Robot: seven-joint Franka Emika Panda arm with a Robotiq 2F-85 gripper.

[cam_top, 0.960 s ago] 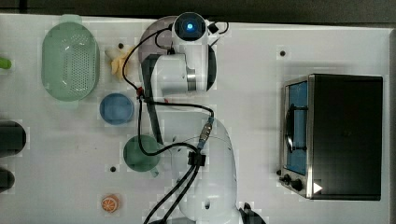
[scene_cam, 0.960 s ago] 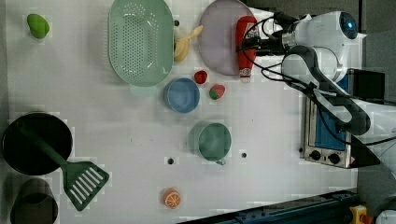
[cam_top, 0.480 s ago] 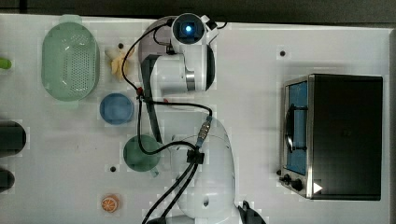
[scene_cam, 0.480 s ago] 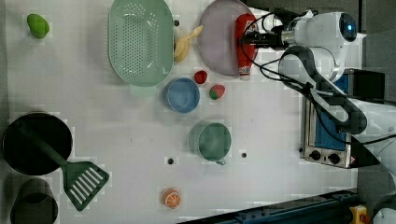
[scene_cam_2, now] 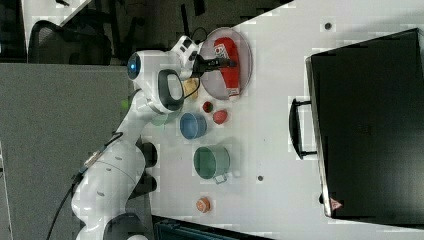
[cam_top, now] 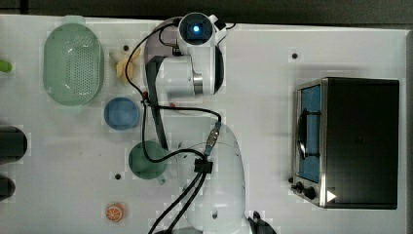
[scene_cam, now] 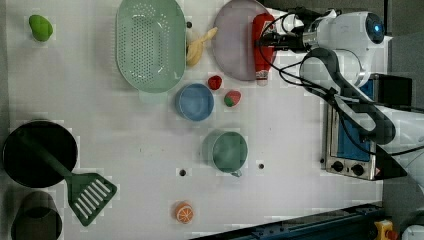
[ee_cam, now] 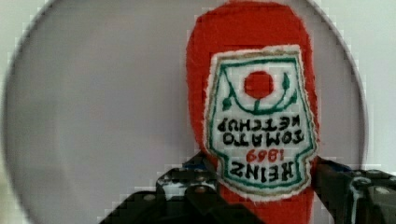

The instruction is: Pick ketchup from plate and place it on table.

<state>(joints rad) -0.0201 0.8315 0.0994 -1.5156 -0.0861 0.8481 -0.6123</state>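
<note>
Now, by item:

Ketchup (ee_cam: 254,116): red soft bottle with a white Heinz label, lying flat on the plate (scene_cam: 231,45) — near the rim at the left view's right, the whole bottle within the rim.
Gripper (ee_cam: 261,186): down at the ketchup, jaws closed on it, one finger (ee_cam: 187,184) on each side of the bottle's body; nothing lifted.
Arm (cam_top: 197,53): reaches over the plate in the top view, hiding most of it.
Plate surroundings: green basket (scene_cam: 150,45) to the left view's left, a yellow banana-like piece (scene_cam: 197,45) between basket and plate.
Below the plate in the left view: two small red pieces (scene_cam: 215,82), then a blue bowl (scene_cam: 195,101) and a green cup (scene_cam: 227,151).
Toaster oven (cam_top: 346,141): at the top view's right edge — well apart from the plate.
</note>
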